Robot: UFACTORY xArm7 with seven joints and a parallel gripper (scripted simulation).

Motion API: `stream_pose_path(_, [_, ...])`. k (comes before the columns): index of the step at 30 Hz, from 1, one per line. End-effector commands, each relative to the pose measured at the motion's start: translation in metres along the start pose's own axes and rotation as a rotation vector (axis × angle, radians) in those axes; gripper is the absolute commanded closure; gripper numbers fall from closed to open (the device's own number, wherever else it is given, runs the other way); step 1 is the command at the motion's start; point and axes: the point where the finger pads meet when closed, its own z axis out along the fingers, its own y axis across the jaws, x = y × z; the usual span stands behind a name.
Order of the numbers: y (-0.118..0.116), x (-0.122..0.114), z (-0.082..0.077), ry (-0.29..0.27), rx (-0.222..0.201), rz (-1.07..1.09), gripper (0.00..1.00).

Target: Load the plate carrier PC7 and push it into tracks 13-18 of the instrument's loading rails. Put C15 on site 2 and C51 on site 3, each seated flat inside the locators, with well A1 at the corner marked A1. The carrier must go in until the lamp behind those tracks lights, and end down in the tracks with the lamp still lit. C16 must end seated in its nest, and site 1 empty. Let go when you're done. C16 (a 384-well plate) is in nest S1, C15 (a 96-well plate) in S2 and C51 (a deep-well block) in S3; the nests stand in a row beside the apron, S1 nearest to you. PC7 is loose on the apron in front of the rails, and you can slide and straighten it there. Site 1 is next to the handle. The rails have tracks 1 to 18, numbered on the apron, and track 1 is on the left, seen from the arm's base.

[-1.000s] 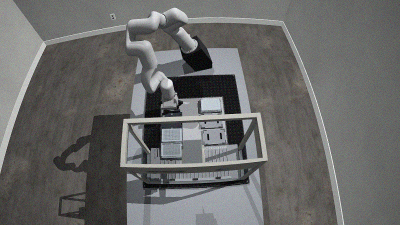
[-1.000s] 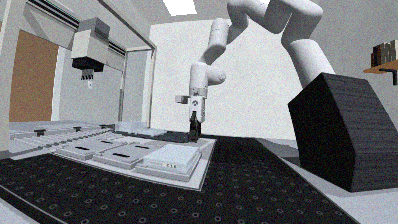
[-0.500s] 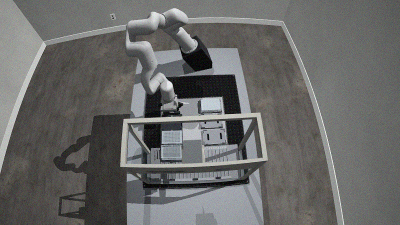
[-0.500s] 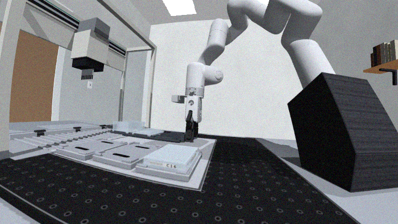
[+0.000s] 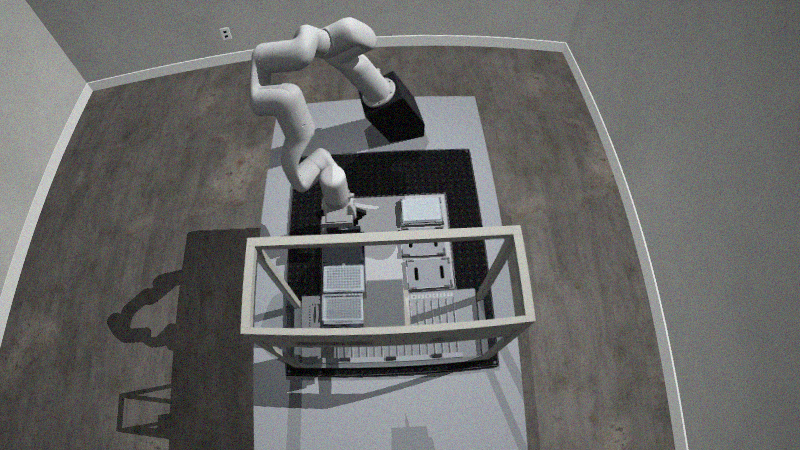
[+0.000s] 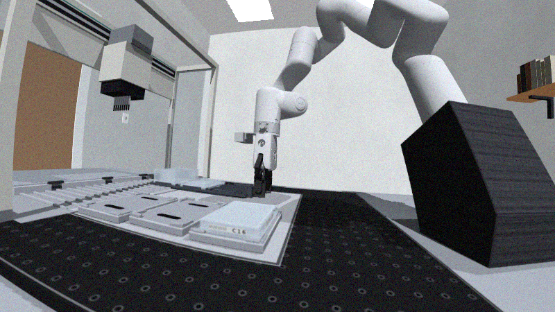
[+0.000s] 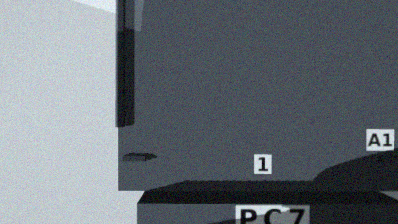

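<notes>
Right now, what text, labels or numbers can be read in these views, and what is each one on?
"C16": on the side of the plate nearest the exterior camera.
"PC7": on the carrier's handle end, wrist view, partly cut off by the frame edge.
"1": on the carrier deck, just beyond the handle.
"A1": on the same deck, at its corner.
The track numbers on the apron are too small to read.
</notes>
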Motion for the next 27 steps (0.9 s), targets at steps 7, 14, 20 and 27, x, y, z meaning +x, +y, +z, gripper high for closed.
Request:
stream_pose_path(7, [0.000,0.010,-0.001,0.004,0.001,0.000,0.18])
stream_pose_path(14, [0.000,0.017,-0.001,0.004,0.001,0.000,0.18])
stream_pose_path(20, [0.000,0.021,-0.001,0.004,0.001,0.000,0.18])
stream_pose_path(27, [0.000,0.028,-0.001,0.004,0.001,0.000,0.18])
